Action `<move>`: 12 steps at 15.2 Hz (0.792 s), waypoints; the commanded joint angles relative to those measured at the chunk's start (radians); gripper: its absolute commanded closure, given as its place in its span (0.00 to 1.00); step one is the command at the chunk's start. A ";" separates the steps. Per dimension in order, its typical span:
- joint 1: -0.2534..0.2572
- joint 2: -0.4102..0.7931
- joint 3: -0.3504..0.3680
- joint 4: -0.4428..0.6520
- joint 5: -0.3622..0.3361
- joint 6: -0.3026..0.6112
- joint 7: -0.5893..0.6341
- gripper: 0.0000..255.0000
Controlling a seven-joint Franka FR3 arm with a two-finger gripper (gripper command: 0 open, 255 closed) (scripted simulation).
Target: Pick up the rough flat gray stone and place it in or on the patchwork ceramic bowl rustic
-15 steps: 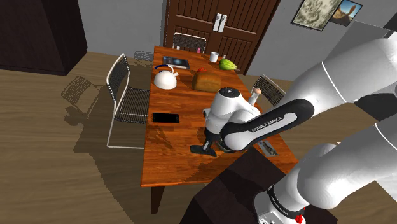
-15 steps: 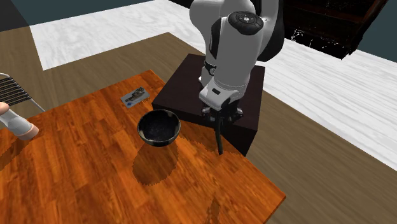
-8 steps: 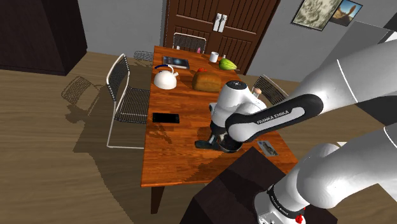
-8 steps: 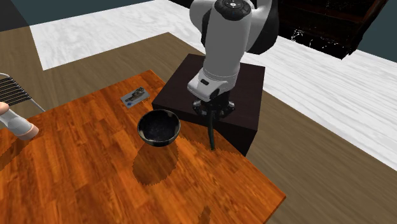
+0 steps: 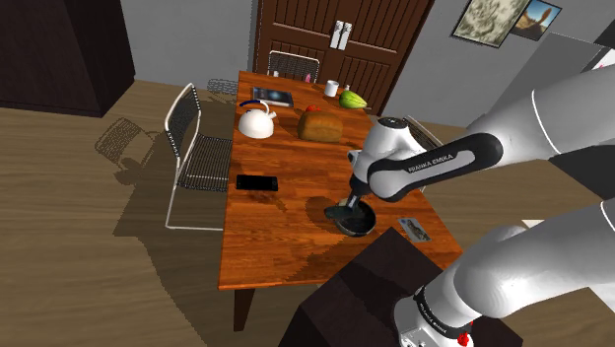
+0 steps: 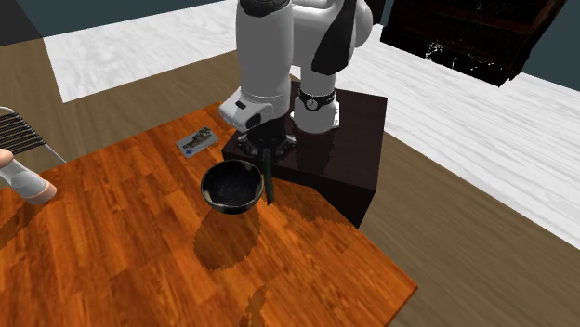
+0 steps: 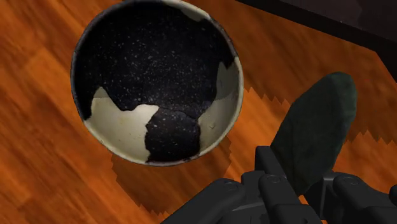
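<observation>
Stone point(image 7: 316, 124), dark grey and flat, sits clamped between the closed fingers of the gripper point(image 7: 299, 177), which has swung in the last second from the table's point(image 6: 121, 251) edge to just beside the black-and-cream bowl point(image 7: 121, 127). It hangs by the rim, not yet over the hollow, so a short further carry seems due before release.

I read the table point(image 7: 38, 159) as wood, orange grain, light sheen. The bowl point(image 7: 159, 70): ceramic look, speckled black glaze with smooth cream patches. The stone point(image 7: 315, 140): dark grey, matt, finely mottled. The arm casing point(image 5: 552, 108): smooth white, semi-gloss.
</observation>
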 commanded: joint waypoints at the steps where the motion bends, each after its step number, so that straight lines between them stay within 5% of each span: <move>1: -0.036 0.008 -0.042 0.005 -0.023 0.007 -0.058 1.00; 8: -0.144 0.076 -0.190 0.073 -0.077 0.020 -0.266 1.00; 12: -0.144 0.139 -0.193 0.062 -0.079 0.093 -0.263 1.00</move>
